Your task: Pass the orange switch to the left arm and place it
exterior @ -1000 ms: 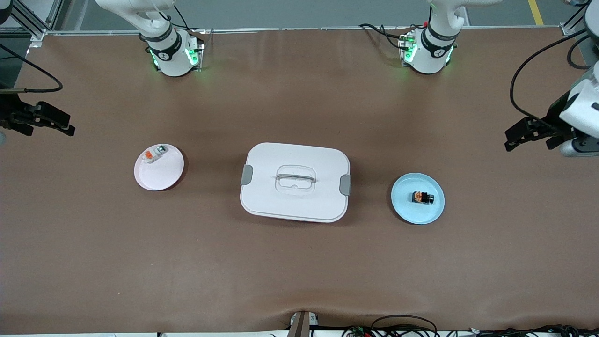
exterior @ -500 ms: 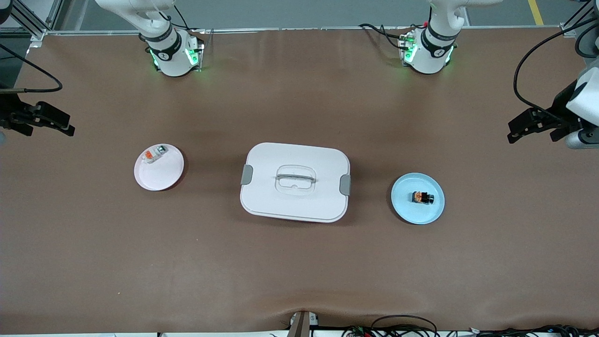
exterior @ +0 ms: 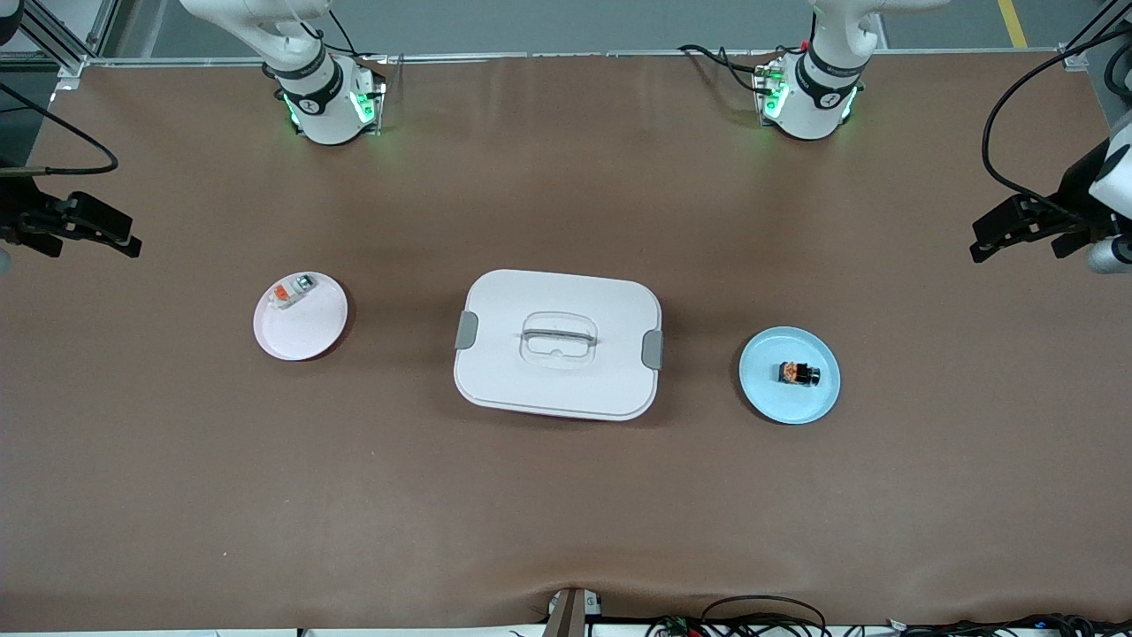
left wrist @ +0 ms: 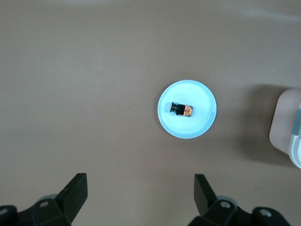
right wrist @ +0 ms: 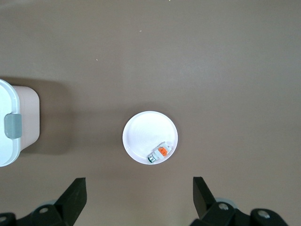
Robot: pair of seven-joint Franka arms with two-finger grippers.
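Box (exterior: 557,343) white w/ grey latches. Plates: pale blue (exterior: 768,396), pink (exterior: 305,334). Switch (exterior: 799,373) black w/ orange marks. Table (exterior: 566,495) brown.

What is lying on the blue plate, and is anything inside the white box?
On the blue plate lies only the orange switch. The box has its lid on, so its inside cannot be seen.

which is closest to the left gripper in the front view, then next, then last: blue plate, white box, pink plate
From the open left gripper, up at its own arm's end of the table:
1. Blue plate, holding the orange switch.
2. White box, mid-table.
3. Pink plate, toward the right arm's end.
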